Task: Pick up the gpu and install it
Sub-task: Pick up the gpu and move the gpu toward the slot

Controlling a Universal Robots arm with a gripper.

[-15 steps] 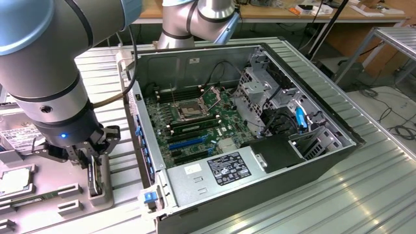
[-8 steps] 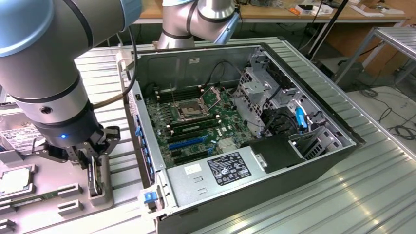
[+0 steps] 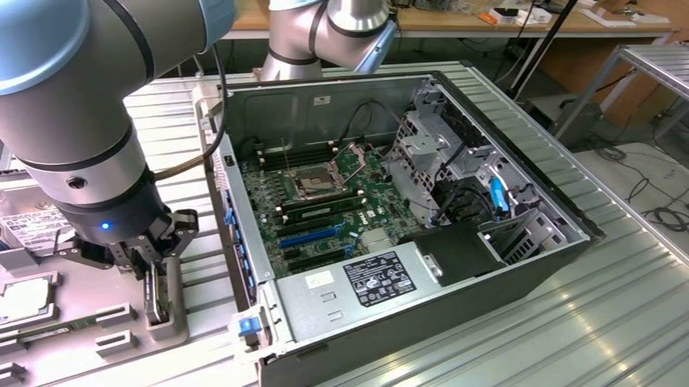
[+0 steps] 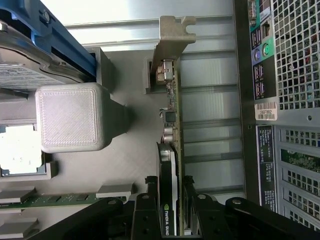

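Note:
The gpu [image 3: 158, 297] stands on edge in a grey holder [image 3: 170, 329] on the parts tray, at the exterior view's left of the open computer case [image 3: 506, 193]. In the wrist view the gpu [image 4: 172, 130] shows edge-on: green board, black cooler with a label, and silver end bracket [image 4: 172, 35] at the far end. My gripper [image 3: 152, 270] is down over the card. Its black fingers [image 4: 150, 212] sit against both faces of the card, and the gripper [image 4: 170, 205] is shut on it. The card still rests in the holder.
The case lies open with the motherboard [image 3: 323, 201] and blue slots [image 3: 306, 235] facing up; its rear panel [image 4: 285, 100] is close beside the card. On the tray are a hard drive with blue rails [image 4: 35, 60], a grey block [image 4: 70, 117], a processor [image 3: 27, 300] and a memory stick [image 4: 60, 200].

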